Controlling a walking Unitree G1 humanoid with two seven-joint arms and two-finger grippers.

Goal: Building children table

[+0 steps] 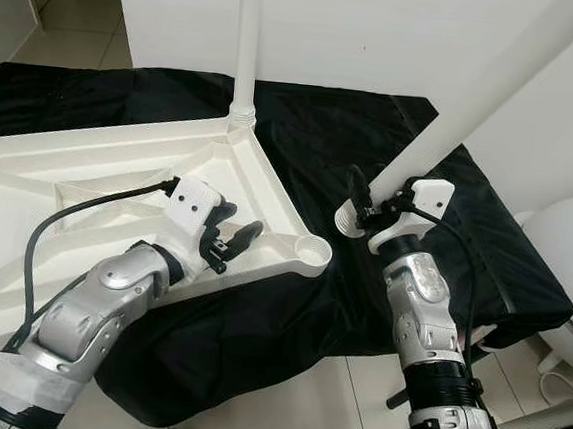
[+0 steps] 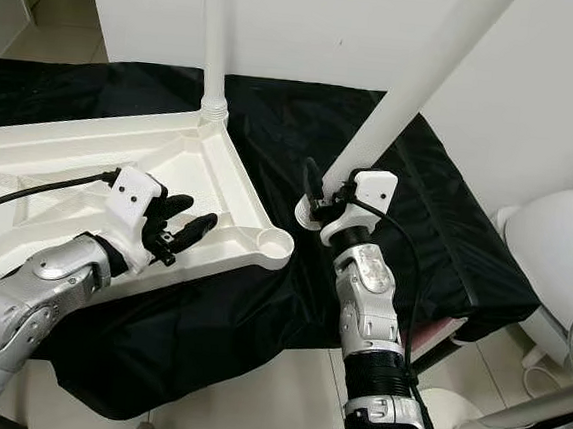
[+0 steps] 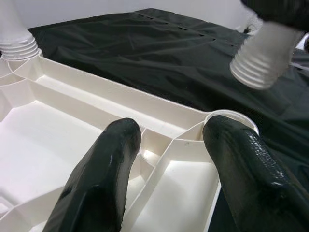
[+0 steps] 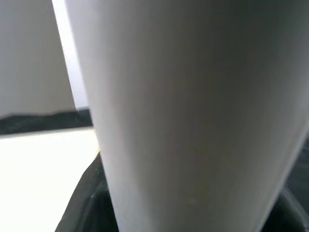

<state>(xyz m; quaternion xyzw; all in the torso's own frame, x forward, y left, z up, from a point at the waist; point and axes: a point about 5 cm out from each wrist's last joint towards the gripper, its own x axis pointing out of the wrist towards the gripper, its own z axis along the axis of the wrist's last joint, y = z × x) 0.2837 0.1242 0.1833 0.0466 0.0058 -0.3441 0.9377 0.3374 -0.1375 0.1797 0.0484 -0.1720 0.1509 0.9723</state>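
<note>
A white plastic tabletop (image 1: 90, 167) lies upside down on a black cloth, ribs facing up. One white leg (image 1: 247, 40) stands screwed into its far corner. The near corner socket (image 1: 311, 249) is bare. My left gripper (image 1: 232, 240) hovers open over the tabletop's ribbed edge beside that socket, its fingers (image 3: 101, 179) straddling a rib. My right gripper (image 1: 365, 209) is shut on a second white leg (image 1: 477, 101), held tilted, with its threaded end (image 3: 260, 60) just above the cloth to the right of the socket.
The black cloth (image 1: 374, 132) covers a low surface with a white wall behind. A white fan (image 2: 564, 259) stands on the tiled floor at the right. A black cable (image 1: 86, 207) runs from my left wrist across the tabletop.
</note>
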